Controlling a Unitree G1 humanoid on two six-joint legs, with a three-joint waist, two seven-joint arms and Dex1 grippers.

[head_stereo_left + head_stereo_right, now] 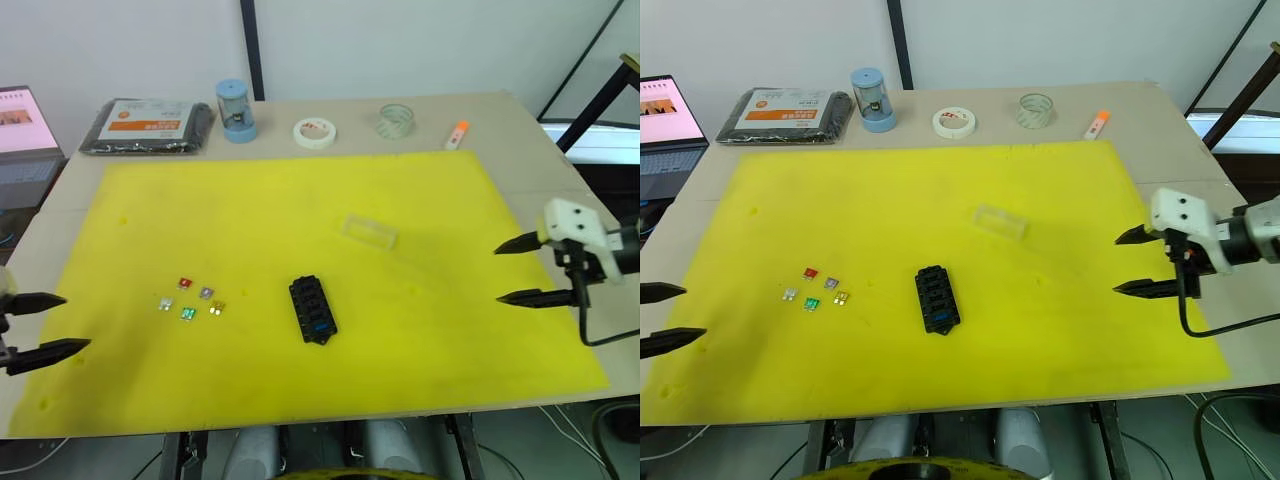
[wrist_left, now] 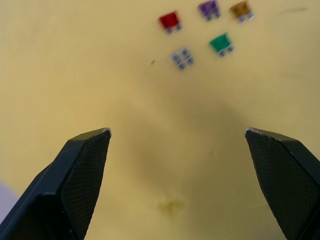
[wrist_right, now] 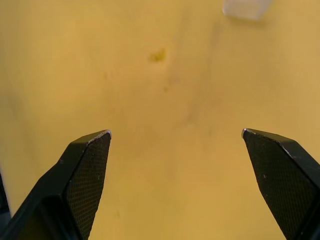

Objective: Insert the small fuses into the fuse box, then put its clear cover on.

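Left wrist view: my left gripper (image 2: 177, 132) gapes wide, empty, near small fuses (image 2: 200, 35).
Right gripper (image 1: 520, 270): wide, empty.
Fuse box (image 1: 312, 309): mid-mat; clear cover (image 1: 368, 230) beyond.
Risk: tiny fuses may skid from my pinch.

You've got five loose small fuses (image 1: 190, 299) on yellow mat (image 1: 420, 320): one red, one purple, one white, one green, one yellow. One fuse box (image 1: 312, 309). One clear cover (image 1: 368, 230). Two tape rolls: one white tape roll (image 1: 314, 133), one clear tape roll (image 1: 396, 121). One black packet (image 1: 148, 126). One blue canister (image 1: 236, 110). One orange marker (image 1: 457, 134). One laptop (image 1: 25, 135).
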